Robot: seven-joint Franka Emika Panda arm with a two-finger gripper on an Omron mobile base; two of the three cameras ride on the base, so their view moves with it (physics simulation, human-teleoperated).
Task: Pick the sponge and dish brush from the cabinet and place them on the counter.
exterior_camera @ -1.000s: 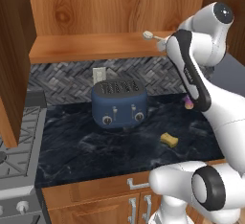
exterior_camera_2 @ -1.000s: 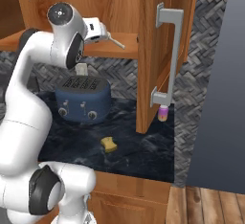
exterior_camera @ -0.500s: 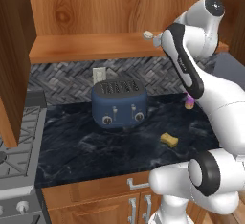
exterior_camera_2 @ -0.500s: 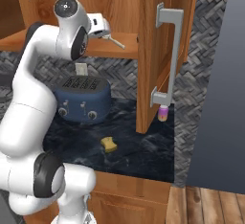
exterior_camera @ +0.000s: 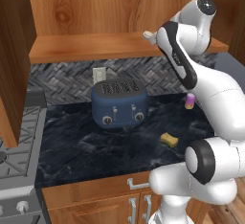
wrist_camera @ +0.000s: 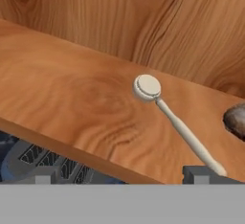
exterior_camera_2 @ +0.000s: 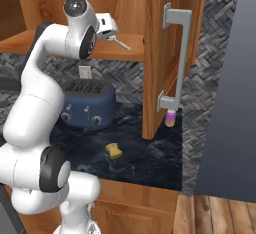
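Cabinet (exterior_camera_2: 165, 53): one, door swung open, shelf front edge unobstructed above toaster. Counter (exterior_camera: 86, 146): one, broad bare stone ahead of toaster (exterior_camera: 119, 104). One toaster, landmark, mid-counter. One dish brush (wrist_camera: 174, 122) on cabinet shelf above toaster, handle end reaching shelf edge. One sponge (exterior_camera: 169, 139) on counter, right-front of toaster, near counter edge. Tool (wrist_camera: 119, 174): jaws spread wide, holding nothing, just off shelf edge at brush handle.

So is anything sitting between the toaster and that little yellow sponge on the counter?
No. In the left base view, bare dark counter separates the blue toaster from the sponge.
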